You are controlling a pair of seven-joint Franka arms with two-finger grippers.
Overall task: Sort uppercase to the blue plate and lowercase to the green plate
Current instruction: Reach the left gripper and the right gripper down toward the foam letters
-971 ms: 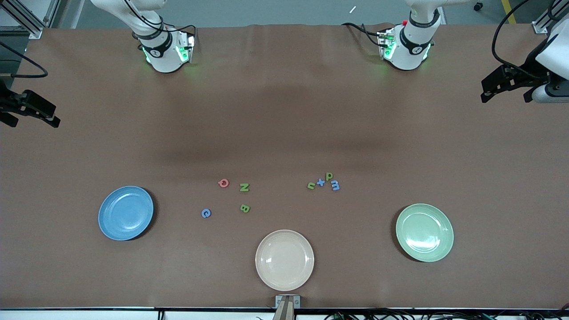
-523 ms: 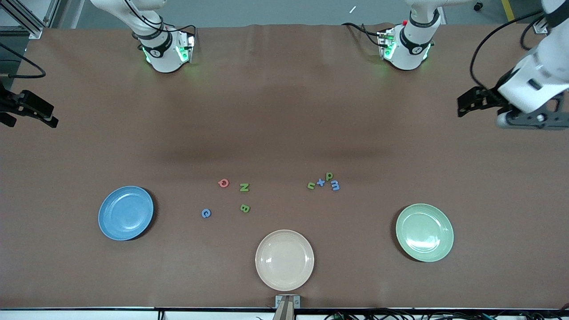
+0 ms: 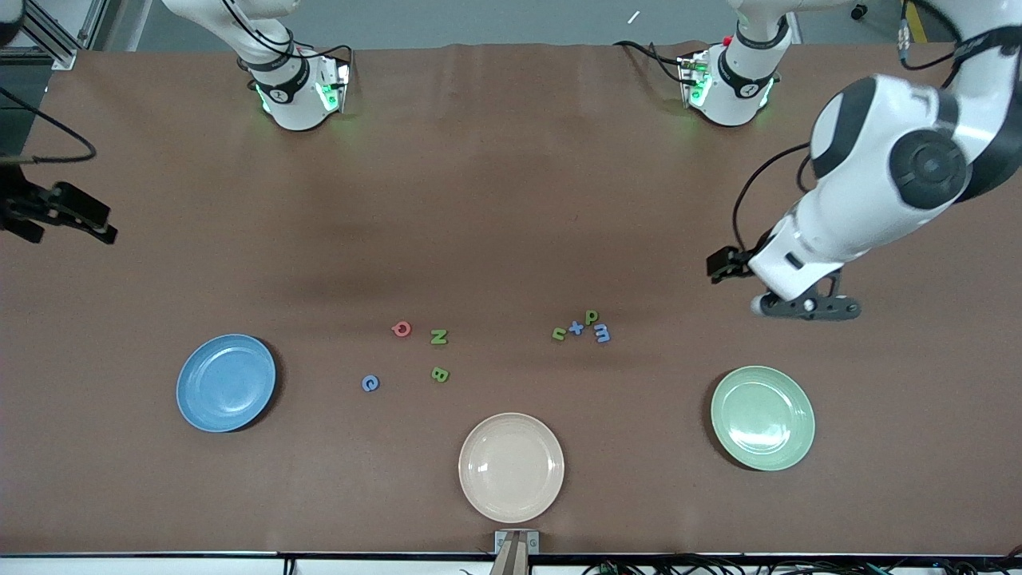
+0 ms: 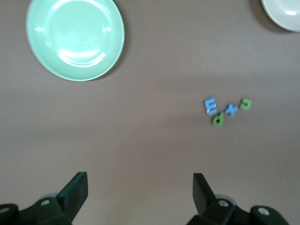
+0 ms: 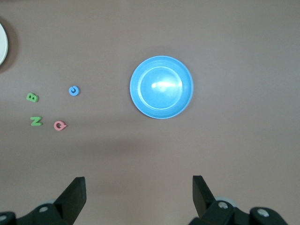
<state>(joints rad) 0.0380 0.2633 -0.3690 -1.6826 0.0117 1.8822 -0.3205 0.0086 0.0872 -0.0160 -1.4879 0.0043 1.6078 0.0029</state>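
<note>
I am hanging my left gripper (image 4: 139, 190), jaws spread wide and holding nothing, over bare brown table (image 3: 511, 200) toward the left arm's end, beside the cluster of tiny flat foam lowercase letters (image 3: 581, 327) and with the round glossy pale mint-green plate (image 3: 762, 418) lying nearer the front camera. My right gripper (image 5: 138, 192), equally wide and empty, is starting down over the table at the right arm's end, looking down on the round glossy sky-blue plate (image 3: 226, 382) and the four scattered foam capitals (image 3: 415, 351). No letter is on a plate yet, so I judge the sorting is only opening: next comes a descent onto one lowercase piece, tricky because they are packed close together. A round cream plate (image 3: 511, 467) is sitting near the table's front edge; open table surrounds everything else.
</note>
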